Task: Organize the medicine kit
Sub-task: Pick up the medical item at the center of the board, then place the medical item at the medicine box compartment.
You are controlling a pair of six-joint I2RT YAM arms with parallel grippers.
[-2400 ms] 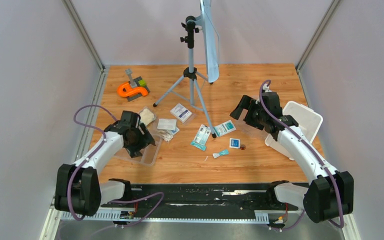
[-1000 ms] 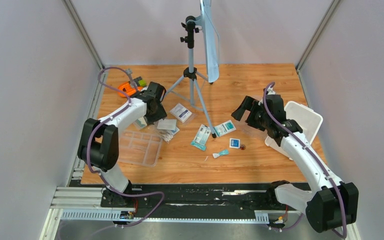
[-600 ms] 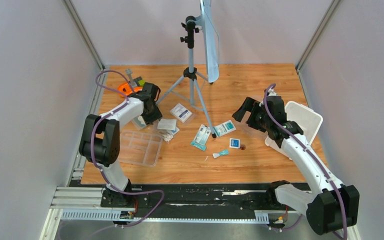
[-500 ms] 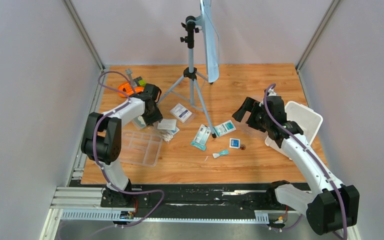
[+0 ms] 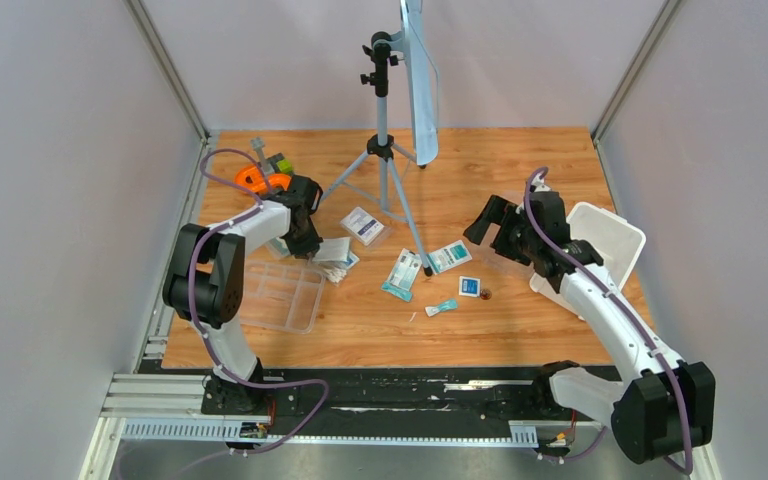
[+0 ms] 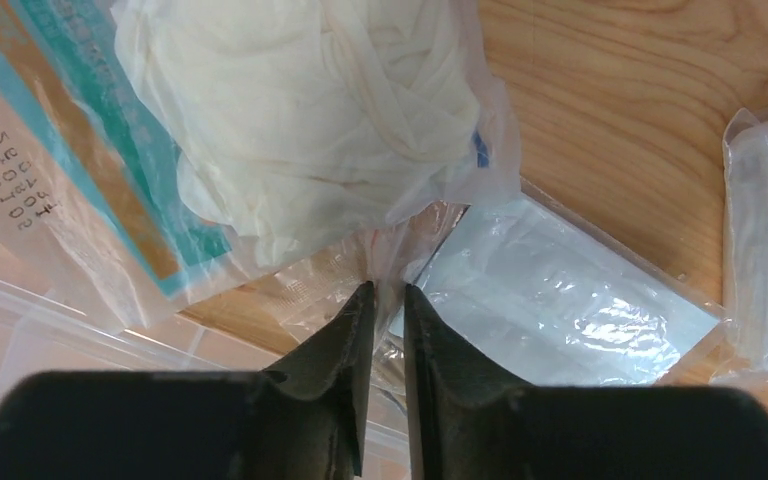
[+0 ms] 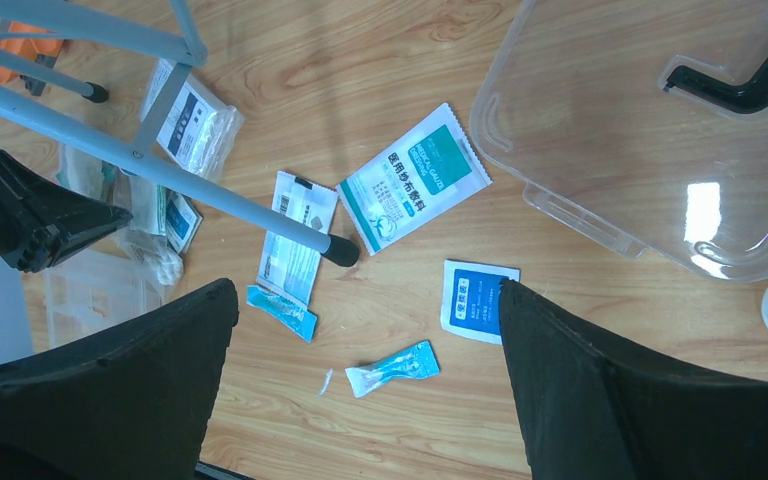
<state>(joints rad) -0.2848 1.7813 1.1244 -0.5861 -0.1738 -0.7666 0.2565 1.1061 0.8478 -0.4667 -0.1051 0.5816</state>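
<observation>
At the left side of the bench (image 5: pixel 460 330), we see the left claw (image 6: pixel 385 292) down among the packets just beyond the clear divided tray (image 5: pixel 280 295). Its jaws stand almost together, with only a thin gap between them. The loose clear edge of a glove bag (image 6: pixel 310 120) runs into that gap, but we cannot tell whether the film is actually gripped. A teal-striped packet (image 6: pixel 80 170) lies just beside the bag, partly under it, and a flat clear-wrapped white packet (image 6: pixel 560 290) lies on the bag's other side. An orange tool (image 5: pixel 260 180) sits near the far left corner, behind this arm. Over on the right, the right claw (image 7: pixel 358 292) hangs above the bench with its jaws spread wide and nothing between them. Below it, scattered on the wood, we make out a white-and-teal packet (image 7: pixel 415 178), a small blue square packet (image 7: pixel 477 300), a thin teal packet (image 7: pixel 392 368) and a long narrow packet (image 7: pixel 295 235) touching a tripod leg (image 7: pixel 160 170). The clear lid (image 7: pixel 610 130) with its black handle (image 7: pixel 760 80) lies near them, and the white tub (image 5: pixel 605 240) sits at the right edge of the bench beside the right arm.
</observation>
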